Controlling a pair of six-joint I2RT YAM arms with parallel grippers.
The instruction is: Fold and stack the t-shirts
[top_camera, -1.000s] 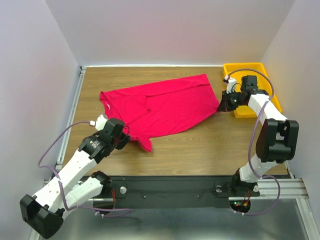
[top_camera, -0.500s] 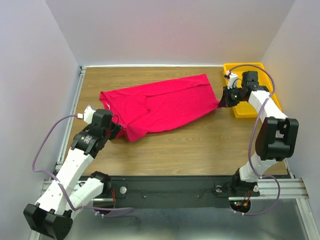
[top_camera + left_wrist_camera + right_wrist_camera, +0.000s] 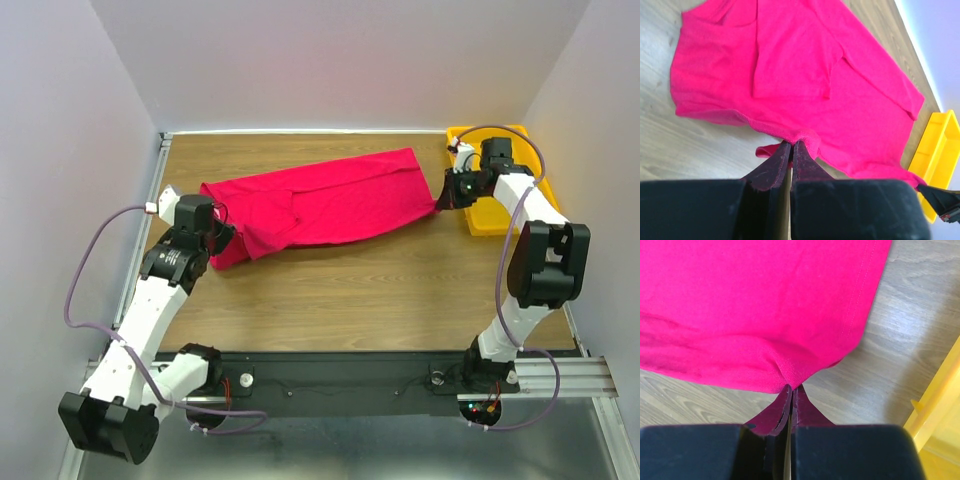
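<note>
Top external: t-shirt (image 3: 320, 205) spans as a band between left claw (image 3: 221, 240) and right claw (image 3: 439, 204) on the far half of the desk (image 3: 380, 300); open wood lies nearward of both. Left wrist: claw pinched shut on the hem edge. Right wrist: claw clamped on a shirt corner, yellow tray (image 3: 935, 405) just to its right.

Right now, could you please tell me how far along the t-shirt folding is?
Done: the t-shirt lies as a long band across the table, with one long side apparently folded over. In hand: the left gripper and the right gripper each pinch its edge, at opposite ends. Left: it is not yet a small rectangle, and no stack is visible.
</note>
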